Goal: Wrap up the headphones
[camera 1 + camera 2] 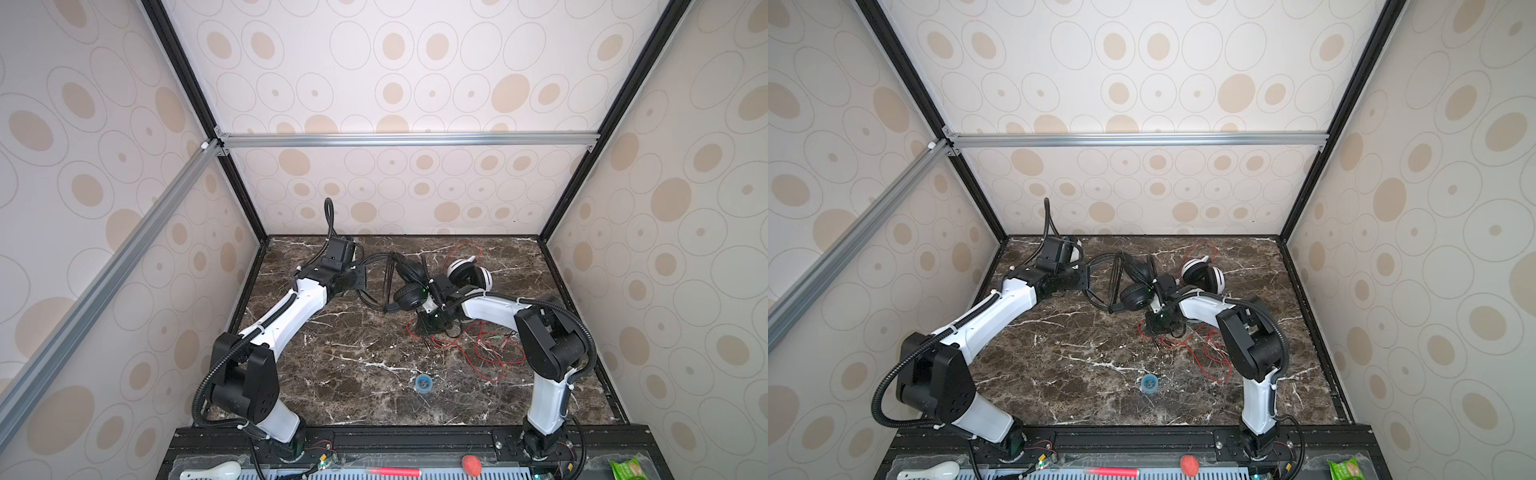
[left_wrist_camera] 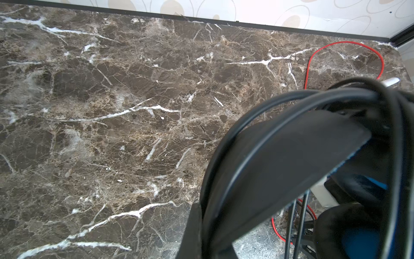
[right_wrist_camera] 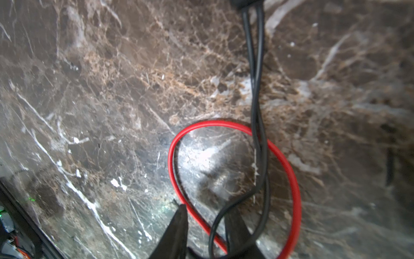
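In a top view, your left gripper [image 1: 360, 277] meets the black headphones [image 1: 409, 293] at back-centre, and the right gripper [image 1: 428, 326] points down just in front of them. Left wrist view: the left is clamped on their band [image 2: 291, 157]. Right wrist view: the right jaws stand narrowly apart, with the black cord [image 3: 257, 112] and red cord [image 3: 295, 190] both between them, neither pinched.

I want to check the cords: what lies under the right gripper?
Under the right gripper, on the marble table, lie a red cord loop and a thin black cord, both passing between its open fingers. Where they run beneath the fingers themselves is covered.
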You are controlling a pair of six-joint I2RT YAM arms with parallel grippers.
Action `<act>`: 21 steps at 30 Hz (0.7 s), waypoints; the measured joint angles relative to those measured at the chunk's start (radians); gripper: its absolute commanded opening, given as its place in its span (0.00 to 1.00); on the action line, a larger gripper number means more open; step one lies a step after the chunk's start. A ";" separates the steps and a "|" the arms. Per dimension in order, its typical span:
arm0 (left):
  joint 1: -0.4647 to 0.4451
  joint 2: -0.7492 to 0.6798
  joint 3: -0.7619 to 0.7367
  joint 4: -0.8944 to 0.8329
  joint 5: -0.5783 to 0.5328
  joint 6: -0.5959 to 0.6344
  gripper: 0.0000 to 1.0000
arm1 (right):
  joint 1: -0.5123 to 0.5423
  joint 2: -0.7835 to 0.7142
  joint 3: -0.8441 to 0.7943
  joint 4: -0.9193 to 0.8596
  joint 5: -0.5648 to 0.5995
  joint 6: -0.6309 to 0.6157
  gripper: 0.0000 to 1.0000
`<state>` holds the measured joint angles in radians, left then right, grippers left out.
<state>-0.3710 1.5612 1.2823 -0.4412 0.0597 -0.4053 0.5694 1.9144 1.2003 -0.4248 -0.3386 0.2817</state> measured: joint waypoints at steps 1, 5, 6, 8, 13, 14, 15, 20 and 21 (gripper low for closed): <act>0.000 0.000 0.000 0.000 0.000 0.000 0.00 | 0.000 0.000 0.000 -0.001 0.000 -0.002 0.18; 0.000 0.000 0.000 0.000 0.000 0.000 0.00 | 0.000 0.000 -0.002 -0.007 0.002 -0.013 0.10; 0.000 0.000 0.000 0.000 0.000 0.000 0.00 | 0.000 0.000 -0.005 -0.007 0.002 -0.014 0.08; 0.000 0.000 0.000 0.000 0.004 0.000 0.00 | 0.002 -0.010 -0.020 -0.002 0.002 -0.017 0.05; 0.000 0.000 0.000 -0.001 0.047 0.001 0.00 | 0.012 -0.092 -0.091 -0.003 -0.002 -0.026 0.01; 0.001 0.000 0.000 0.000 0.057 0.000 0.00 | 0.014 -0.116 -0.104 -0.003 -0.003 -0.028 0.00; 0.002 0.000 0.000 0.000 0.066 -0.003 0.00 | 0.017 -0.137 -0.116 -0.003 -0.002 -0.030 0.00; 0.014 0.000 0.000 0.008 0.092 -0.032 0.00 | 0.031 -0.225 -0.166 -0.010 0.002 -0.046 0.00; 0.018 0.000 0.000 0.011 0.096 -0.042 0.00 | 0.034 -0.239 -0.173 -0.012 0.002 -0.051 0.00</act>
<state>-0.3531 1.5608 1.2823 -0.4301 0.1558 -0.4469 0.6033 1.6756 1.0271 -0.4366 -0.3363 0.2306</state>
